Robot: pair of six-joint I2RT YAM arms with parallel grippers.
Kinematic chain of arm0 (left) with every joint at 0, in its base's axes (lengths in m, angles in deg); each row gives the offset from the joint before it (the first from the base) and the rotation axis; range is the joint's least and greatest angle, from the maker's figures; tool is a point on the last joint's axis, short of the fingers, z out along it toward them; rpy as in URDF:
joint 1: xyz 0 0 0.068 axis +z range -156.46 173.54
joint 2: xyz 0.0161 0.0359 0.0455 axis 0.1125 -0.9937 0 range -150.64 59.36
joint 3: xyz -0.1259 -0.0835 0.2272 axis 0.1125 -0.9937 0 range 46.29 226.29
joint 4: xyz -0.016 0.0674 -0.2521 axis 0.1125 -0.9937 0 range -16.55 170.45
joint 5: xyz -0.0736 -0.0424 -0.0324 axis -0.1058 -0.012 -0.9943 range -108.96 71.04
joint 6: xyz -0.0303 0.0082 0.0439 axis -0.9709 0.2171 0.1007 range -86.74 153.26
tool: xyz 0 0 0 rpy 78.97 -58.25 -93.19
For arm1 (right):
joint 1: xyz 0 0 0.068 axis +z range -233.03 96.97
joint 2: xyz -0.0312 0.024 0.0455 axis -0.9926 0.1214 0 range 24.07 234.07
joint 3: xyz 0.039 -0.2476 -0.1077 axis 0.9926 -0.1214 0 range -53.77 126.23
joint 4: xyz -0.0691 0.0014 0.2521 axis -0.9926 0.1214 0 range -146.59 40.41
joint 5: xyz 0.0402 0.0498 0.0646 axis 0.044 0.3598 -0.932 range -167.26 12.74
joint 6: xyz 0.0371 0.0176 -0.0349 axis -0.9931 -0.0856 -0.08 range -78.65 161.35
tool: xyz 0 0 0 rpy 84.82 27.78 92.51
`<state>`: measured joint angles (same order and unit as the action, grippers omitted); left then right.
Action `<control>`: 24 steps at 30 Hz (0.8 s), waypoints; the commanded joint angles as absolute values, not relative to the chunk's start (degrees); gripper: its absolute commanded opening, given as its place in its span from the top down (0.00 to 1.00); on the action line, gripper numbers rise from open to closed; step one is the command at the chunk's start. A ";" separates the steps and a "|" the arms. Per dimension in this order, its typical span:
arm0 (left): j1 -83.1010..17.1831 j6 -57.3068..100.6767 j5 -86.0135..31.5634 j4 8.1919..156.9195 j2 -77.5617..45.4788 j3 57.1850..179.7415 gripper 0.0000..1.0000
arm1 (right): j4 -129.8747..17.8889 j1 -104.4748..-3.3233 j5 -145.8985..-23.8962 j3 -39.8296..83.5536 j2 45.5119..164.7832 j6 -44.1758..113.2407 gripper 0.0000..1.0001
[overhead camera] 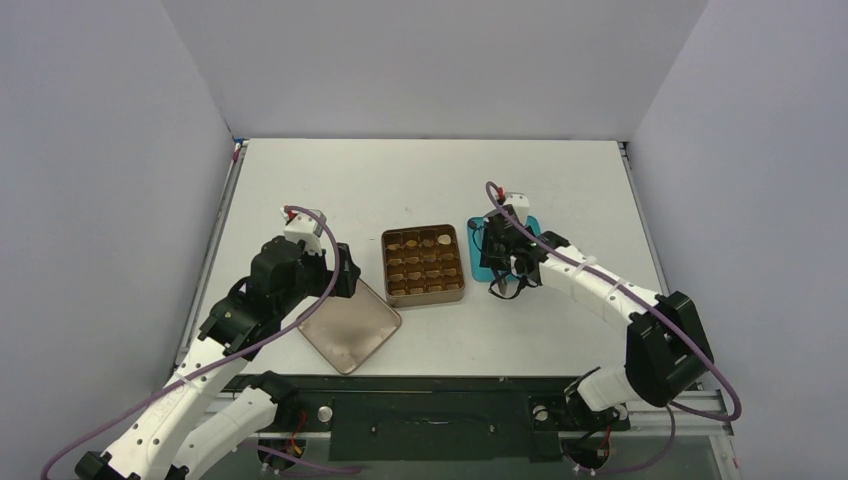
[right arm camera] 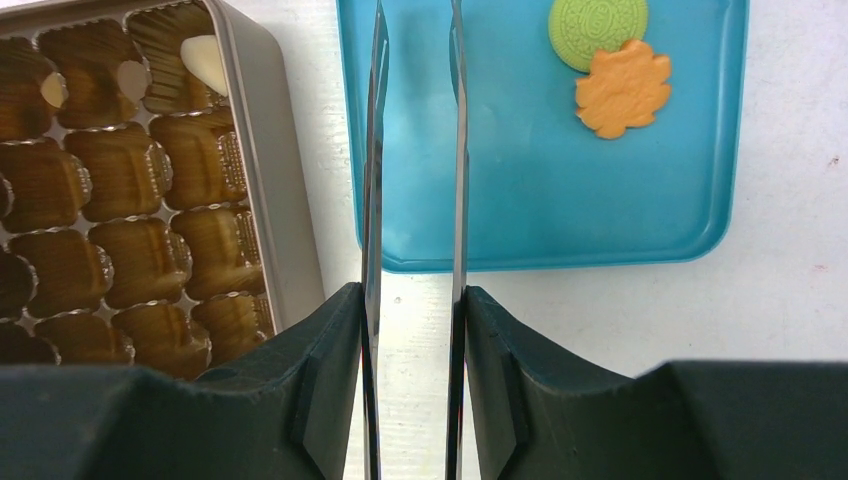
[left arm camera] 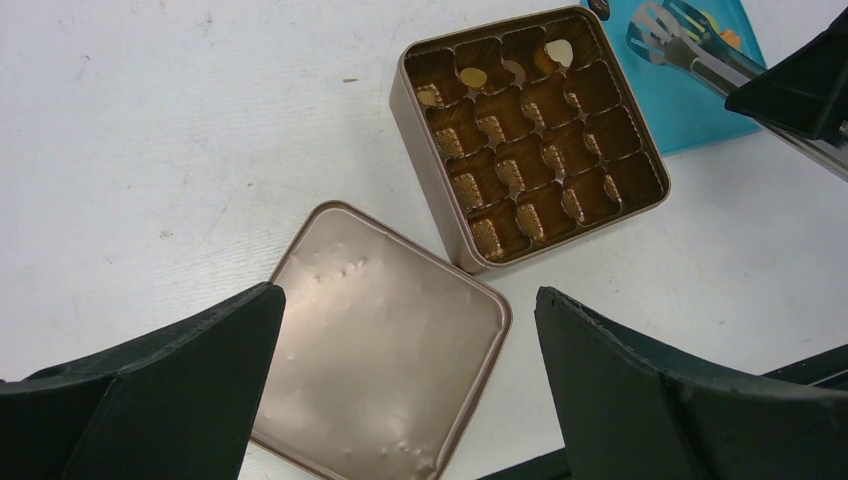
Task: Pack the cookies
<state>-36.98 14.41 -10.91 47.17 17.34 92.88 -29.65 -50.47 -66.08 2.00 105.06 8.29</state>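
Observation:
Two cookies lie on the blue tray (right arm camera: 560, 180): a green round one (right arm camera: 598, 30) and an orange leaf-shaped one (right arm camera: 622, 88). Three pale tan cookies (right arm camera: 205, 60) sit in far compartments of the gold tin (right arm camera: 265, 180). My right gripper (right arm camera: 412, 300) is shut on long metal tweezers (right arm camera: 376, 150), whose two arms stand apart over the tray's left part, to the left of both cookies; their tips run out of view. My left gripper (left arm camera: 408, 300) hangs open above the tin's lid (left arm camera: 390, 350), holding nothing.
The tin (overhead camera: 463, 270) stands mid-table, its lid (overhead camera: 350, 325) flat to its near left and the blue tray (overhead camera: 478, 262) close on its right. Most tin compartments are empty. Grey walls enclose the table.

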 commanded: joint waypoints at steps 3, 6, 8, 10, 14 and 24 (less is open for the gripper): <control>-36.69 14.43 -11.65 48.97 17.45 93.49 0.03 | -32.27 -50.86 -65.63 6.16 108.66 9.73 0.63; -36.69 14.51 -11.62 48.90 17.36 93.49 0.03 | -32.33 -50.81 -65.42 7.29 110.38 10.15 0.63; -36.69 14.48 -11.61 48.98 17.34 93.49 0.03 | -32.35 -50.93 -65.16 7.99 111.32 10.40 0.63; -36.68 14.46 -11.58 48.88 17.25 93.52 0.03 | -32.34 -50.91 -65.13 8.88 112.25 10.54 0.63; -36.62 14.53 -11.58 48.83 17.20 93.58 0.03 | -32.34 -51.06 -65.28 10.47 114.08 10.75 0.62; -36.59 14.54 -11.46 48.84 17.12 93.52 0.03 | -32.98 -51.86 -65.88 13.60 117.87 11.10 0.62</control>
<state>-36.98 14.41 -10.91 47.17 17.17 92.88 -30.59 -51.24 -66.19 10.48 117.34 10.63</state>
